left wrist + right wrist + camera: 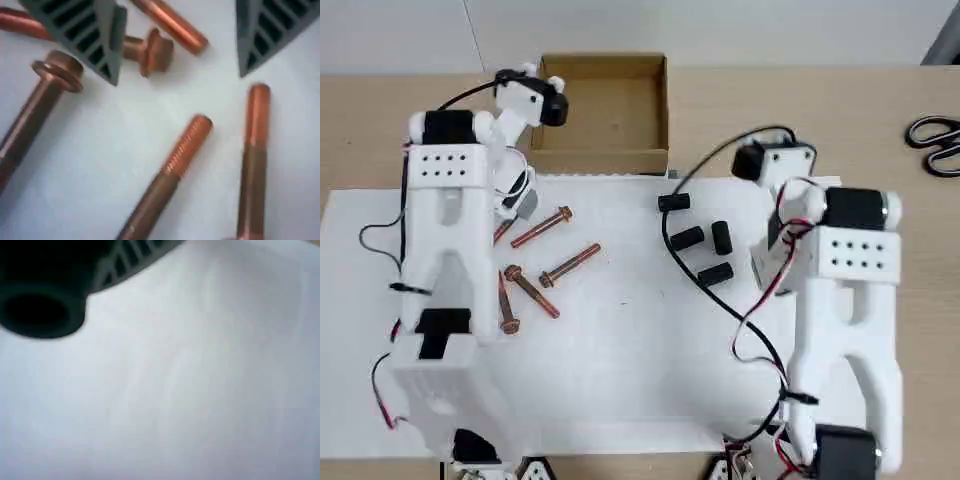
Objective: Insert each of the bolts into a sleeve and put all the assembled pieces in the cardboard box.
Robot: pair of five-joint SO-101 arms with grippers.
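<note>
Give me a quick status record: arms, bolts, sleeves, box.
left arm: jaws open, over the bolts
right arm: beside the sleeves
bolts: at least four, loose on the white sheet, none in a sleeve
sleeves: five, black, four lying apart from the bolts, one held in the right gripper
cardboard box: at the sheet's far edge, no pieces seen inside
scissors: on the bare table beyond the right arm

The left arm and right arm are white moulded shells with black motors at the joints and a panel of round holes each. Thin black and red cables trail back from each tool. The left gripper has dark grey, slatted fingers.
</note>
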